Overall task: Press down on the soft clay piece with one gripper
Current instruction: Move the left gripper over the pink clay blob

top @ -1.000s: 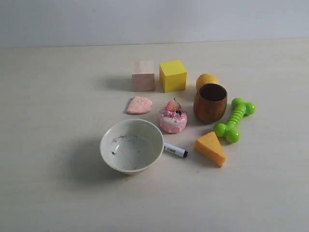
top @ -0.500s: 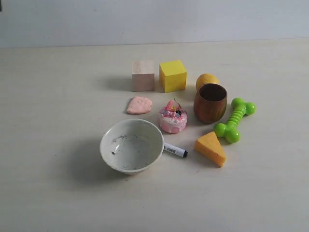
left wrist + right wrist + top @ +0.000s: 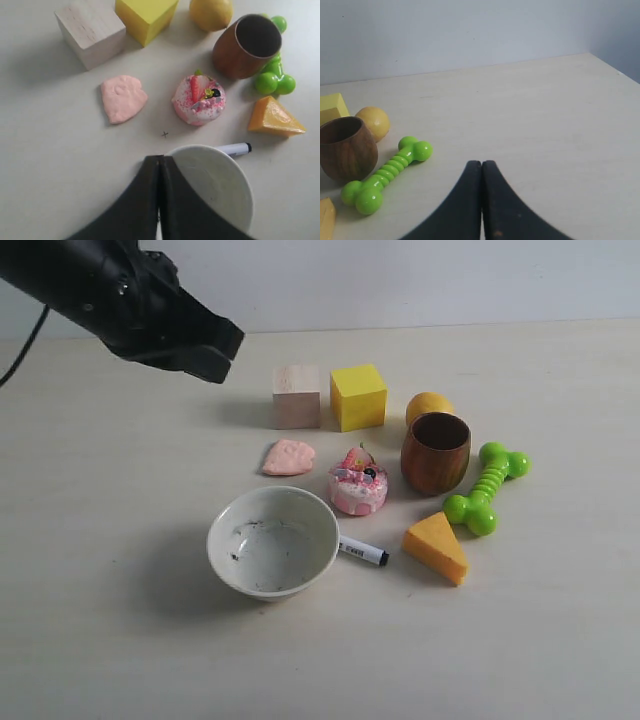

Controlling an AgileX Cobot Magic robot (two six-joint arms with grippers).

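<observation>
The soft clay piece (image 3: pixel 289 457) (image 3: pixel 122 97), a flat salmon-pink lump, lies on the table in front of the wooden cube (image 3: pixel 297 396) (image 3: pixel 90 32). My left gripper (image 3: pixel 214 352) (image 3: pixel 160 159) is shut and empty, held high above the table to the back left of the clay. In its wrist view the closed tips overlap the white bowl's rim. My right gripper (image 3: pixel 481 163) is shut with nothing in it, over bare table away from the clay; it does not show in the exterior view.
A white bowl (image 3: pixel 273 541) sits in front of the clay with a marker (image 3: pixel 363 552) beside it. The frosted toy cake (image 3: pixel 358 484), yellow cube (image 3: pixel 358 396), wooden cup (image 3: pixel 436 452), lemon (image 3: pixel 428 404), green bone toy (image 3: pixel 487 487) and cheese wedge (image 3: pixel 436 547) crowd the right.
The left arm has swung into the exterior view from the upper left and now hangs over the table's back left. Nothing on the table has moved.
</observation>
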